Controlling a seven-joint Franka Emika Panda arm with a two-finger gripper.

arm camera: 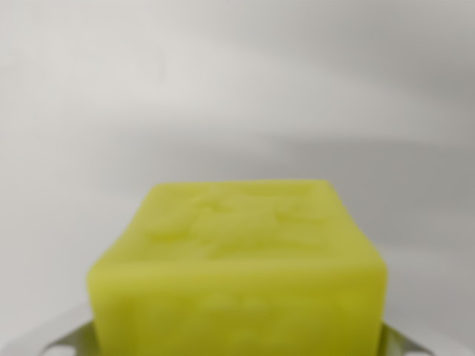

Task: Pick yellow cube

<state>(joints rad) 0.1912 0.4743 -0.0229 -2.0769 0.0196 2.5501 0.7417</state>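
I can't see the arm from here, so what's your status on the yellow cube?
Jaws: only metal slivers at the bottom corners, state unclear. Yellow cube fills the lower wrist view, very close. Pale blank surface behind, nothing in the way.

The cube [237,274] is the only thing in the way. It fills the near middle of the wrist view, from the bottom edge up to about halfway. Bits of grey metal [63,337] show low down at both sides of it, touching or almost touching; it is too blurry to tell which. Past the cube, the far part is plain white surface [237,89] with soft shadows. There is open room to the left, to the right and above.
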